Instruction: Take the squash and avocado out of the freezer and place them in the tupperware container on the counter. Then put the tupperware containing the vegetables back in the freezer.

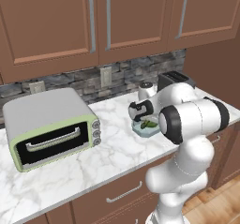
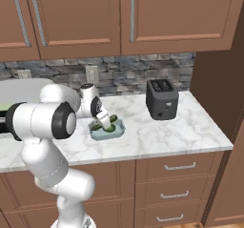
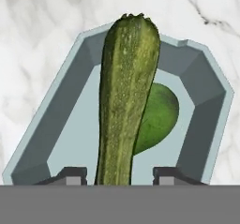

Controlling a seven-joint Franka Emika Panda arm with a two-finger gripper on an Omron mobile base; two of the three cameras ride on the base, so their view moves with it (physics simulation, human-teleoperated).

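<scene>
We find the long, speckled light-green squash point(image 3: 125, 101) lying lengthwise in the shallow pale blue-grey tupperware container point(image 3: 206, 96), partly over the rounded dark-green avocado point(image 3: 157, 117) beside it — so both vegetables appear to be in the tray. Our end effector point(image 3: 119, 175) sits straddling the squash's near end, its fingertips point(image 3: 70, 175) set apart on either side with gaps showing; we judge it released, not gripping. The tray rests on the white marble worktop point(image 2: 162, 136). What remains, we reckon, is carrying the filled tray to the freezer.
</scene>
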